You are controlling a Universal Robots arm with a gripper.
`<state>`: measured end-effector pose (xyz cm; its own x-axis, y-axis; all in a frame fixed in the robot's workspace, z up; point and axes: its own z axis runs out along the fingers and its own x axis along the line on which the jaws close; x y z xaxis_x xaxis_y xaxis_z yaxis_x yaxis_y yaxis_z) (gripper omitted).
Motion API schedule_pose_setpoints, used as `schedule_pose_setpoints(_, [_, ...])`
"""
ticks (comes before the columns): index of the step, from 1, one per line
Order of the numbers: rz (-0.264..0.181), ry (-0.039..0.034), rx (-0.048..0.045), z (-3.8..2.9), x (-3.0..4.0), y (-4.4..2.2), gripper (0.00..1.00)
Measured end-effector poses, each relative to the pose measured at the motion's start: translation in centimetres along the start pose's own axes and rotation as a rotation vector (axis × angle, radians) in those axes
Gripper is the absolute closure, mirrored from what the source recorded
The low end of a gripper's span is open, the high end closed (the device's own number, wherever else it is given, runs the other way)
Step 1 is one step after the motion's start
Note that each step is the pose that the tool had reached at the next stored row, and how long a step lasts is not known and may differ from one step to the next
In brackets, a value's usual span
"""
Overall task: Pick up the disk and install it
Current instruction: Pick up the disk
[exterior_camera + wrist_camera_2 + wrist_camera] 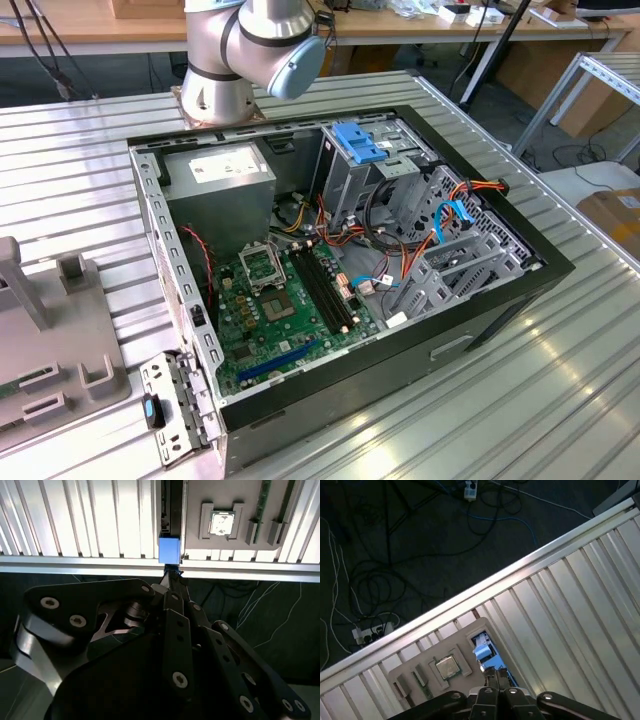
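Observation:
The disk stands on edge in a slot of a grey holder tray point(195, 500) and I see it end-on: a thin dark body point(170, 505) with a blue rail end point(169, 550). In the first wrist view the disk's blue end point(482, 651) shows at the same tray point(407, 672). My gripper point(172, 573) is shut, fingertips pressed together just short of that blue end, over the table's edge rail. Whether the tips touch the disk I cannot tell. In the first wrist view the gripper point(496, 671) sits right beside the blue end.
The open computer case point(560, 262) lies on the ribbed metal table point(520, 400), with a grey drive cage and blue bracket point(358, 143) inside, plus a power-supply box point(222, 185) and motherboard point(285, 310). The tray also holds a processor chip point(221, 523). Cables cover the floor point(395, 555).

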<state>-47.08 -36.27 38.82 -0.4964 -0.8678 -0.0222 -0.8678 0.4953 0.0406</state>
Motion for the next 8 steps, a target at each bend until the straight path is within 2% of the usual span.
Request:
schedule_pose_setpoints(1, [-0.002,0.0000,0.0000,0.00,0.00,0.00,0.89])
schedule_pose_setpoints(3, [-0.039,0.0016,-0.0009,0.00,0.00,-0.01,0.89])
schedule_pose_setpoints(6, [-0.139,0.0056,-0.0031,0.01,0.00,-0.01,0.89])
schedule_pose_setpoints(8, [-0.184,0.0075,-0.0041,0.01,0.00,-0.01,0.89])
